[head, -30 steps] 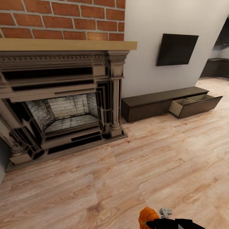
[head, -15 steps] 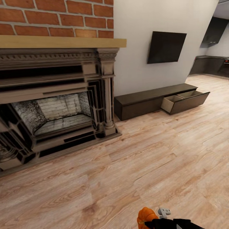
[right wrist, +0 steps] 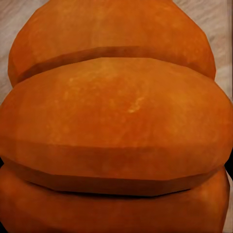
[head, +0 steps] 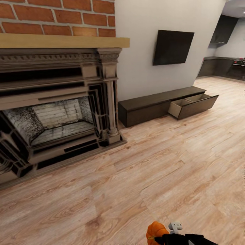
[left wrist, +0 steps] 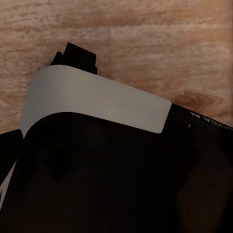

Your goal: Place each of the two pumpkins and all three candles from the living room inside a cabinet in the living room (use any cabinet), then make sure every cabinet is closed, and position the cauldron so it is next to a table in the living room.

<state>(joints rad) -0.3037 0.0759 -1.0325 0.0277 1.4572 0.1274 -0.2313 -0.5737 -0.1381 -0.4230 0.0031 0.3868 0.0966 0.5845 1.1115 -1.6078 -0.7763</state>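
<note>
Filling the right wrist view at close range, a ribbed orange pumpkin [right wrist: 116, 121] sat directly ahead of that arm's camera, with slivers of pale floor at the edges. In the head view the same pumpkin [head: 156, 232] showed at the bottom edge, pressed against the right end effector [head: 170, 234], whose pale grey finger [head: 175, 226] rose just beside it and whose black body ran off the frame; it appeared clamped on the pumpkin. Across the wood-plank floor [head: 153, 177], the long dark brown cabinet [head: 149, 107] stood against the white wall, well apart from the pumpkin. Its right-hand drawer [head: 192, 105] was pulled out, showing a pale beige inside; the left front was shut. A dark flat screen [head: 173, 47] hung on the wall above it. To the left stood an ornate dark fireplace [head: 58, 105] under a light wooden mantel [head: 64, 41] and red brick. The left wrist view showed a black and pale grey robot part [left wrist: 97, 145] over the floor; whether the left end effector was apart or together could not be told.
</note>
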